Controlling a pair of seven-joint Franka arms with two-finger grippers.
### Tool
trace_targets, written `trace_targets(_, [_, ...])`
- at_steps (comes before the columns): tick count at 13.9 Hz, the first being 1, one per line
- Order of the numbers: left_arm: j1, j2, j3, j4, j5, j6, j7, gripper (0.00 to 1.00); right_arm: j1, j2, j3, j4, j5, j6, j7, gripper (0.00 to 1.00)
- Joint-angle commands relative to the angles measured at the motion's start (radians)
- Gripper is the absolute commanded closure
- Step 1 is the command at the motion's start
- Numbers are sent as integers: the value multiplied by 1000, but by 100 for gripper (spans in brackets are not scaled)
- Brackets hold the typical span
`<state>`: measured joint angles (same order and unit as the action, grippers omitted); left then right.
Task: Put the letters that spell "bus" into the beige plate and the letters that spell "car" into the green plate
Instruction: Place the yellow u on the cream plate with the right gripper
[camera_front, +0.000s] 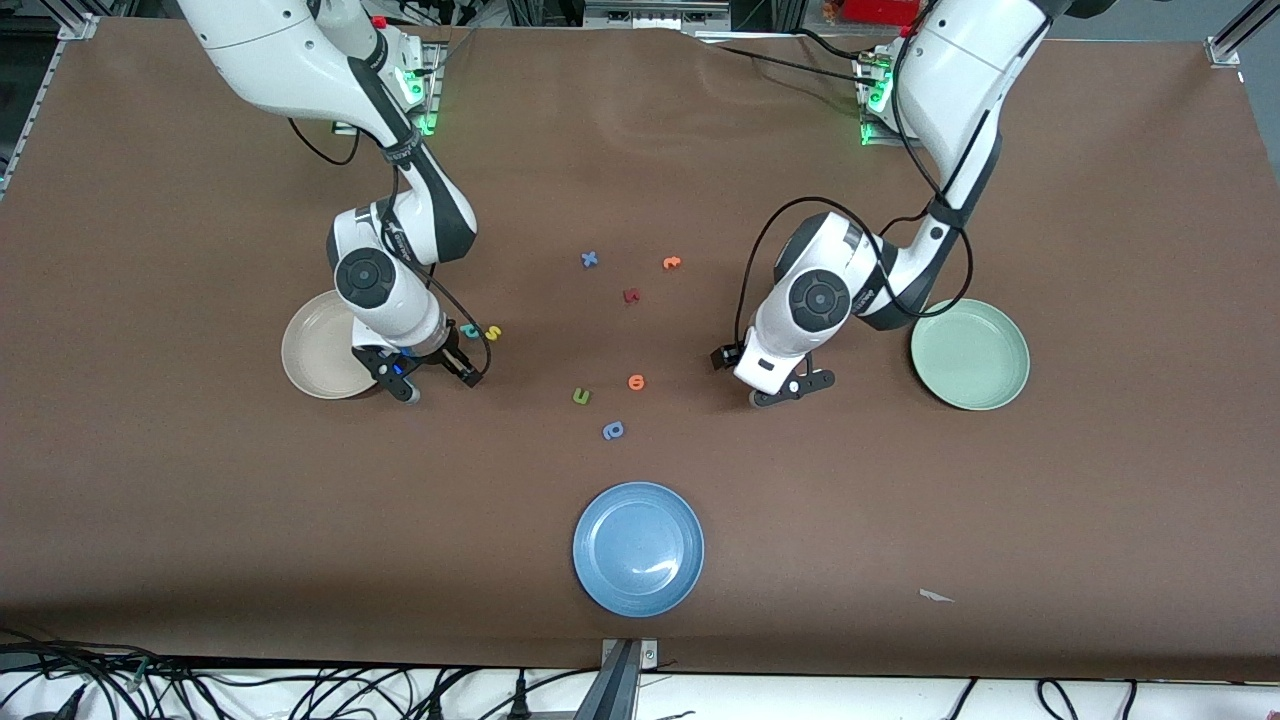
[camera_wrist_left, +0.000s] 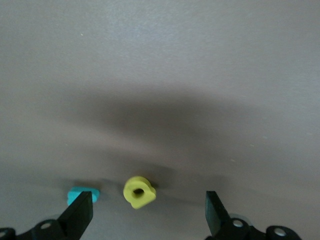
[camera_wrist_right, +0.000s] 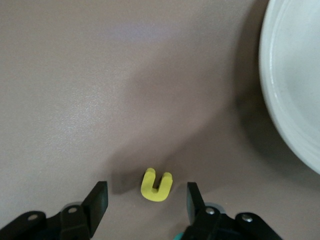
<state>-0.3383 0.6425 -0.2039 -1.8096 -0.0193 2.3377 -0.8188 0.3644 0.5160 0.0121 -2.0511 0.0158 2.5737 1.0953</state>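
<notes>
— Between the right gripper's (camera_wrist_right: 146, 190) fingers, flat on the table (camera_wrist_right: 75, 75), lies the yellow "u" (camera_wrist_right: 156, 186); neither finger touches it, and there's a gap on each side

— So it holds nothing?

— Nothing. Its jaws are partly open and straddle the letter low over the table. The beige plate (camera_wrist_right: 295, 85) is just beside it, toward the right arm's end of the table

— How would you close on it?

— I'd centre first: the gaps look uneven, so one pad may push the "u" sideways before the other arrives. It looks light and thin, so I'd get the pads right down to the table and close gently, then lift straight up before swinging over the plate's rim

— Anything nearby to disturb?

— The teal "b" (camera_front: 468, 330) and yellow "s" (camera_front: 492, 332) sit near the gripper, a little farther from the front camera. They should be clear of a straight lift

— And the left gripper (camera_wrist_left: 147, 200)?

— Wide open and empty, low over the yellow "a" (camera_wrist_left: 139, 192), with a teal letter (camera_wrist_left: 82, 193) just by one finger. It seems to wait, near the green plate (camera_front: 970, 353)
</notes>
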Motion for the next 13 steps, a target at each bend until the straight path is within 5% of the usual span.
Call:
trace_targets(1, [-11, 9, 9, 7, 42, 8, -34, 1, 5, 1, -8, -14, -22, 17, 25, 32])
trace_targets(9, [-22, 39, 9, 15, 42, 57, -132, 11, 2, 16, -9, -4, -20, 17, 23, 69])
trace_targets(13, [-22, 48, 8, 16, 42, 58, -157, 27, 5, 3, -11, 9, -20, 3, 17, 85])
